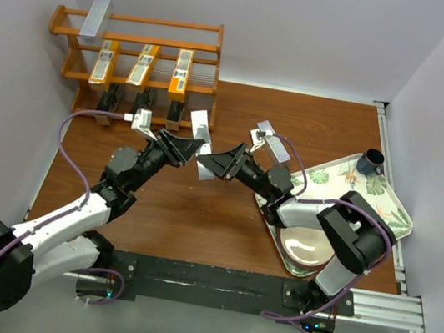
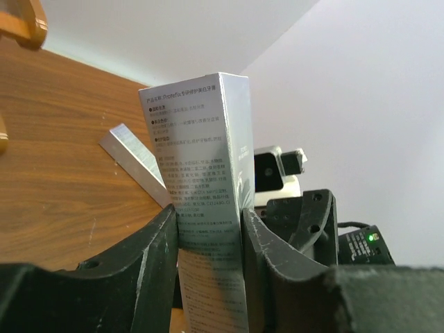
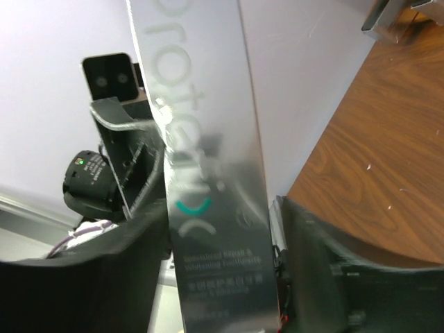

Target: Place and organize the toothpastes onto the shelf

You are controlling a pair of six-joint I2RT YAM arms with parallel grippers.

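The orange-brown shelf (image 1: 59, 20) stands at the back left. It holds one silver carton (image 1: 96, 16) on top, three orange cartons (image 1: 143, 65) on the middle tier and three black cartons (image 1: 142, 101) below. My left gripper (image 1: 184, 150) (image 2: 208, 229) is shut on a silver toothpaste carton (image 1: 204, 169) (image 2: 201, 173) held level above the table's middle. My right gripper (image 1: 214, 164) (image 3: 225, 222) faces it around the same carton (image 3: 208, 159), with a gap at one finger. Another silver carton (image 1: 200, 126) (image 2: 132, 161) lies on the table just beyond.
A leaf-patterned tray (image 1: 392, 212) lies at the right with a dark mug (image 1: 370, 162) and a round bowl (image 1: 308, 249) on it. White walls close in the table at left, back and right.
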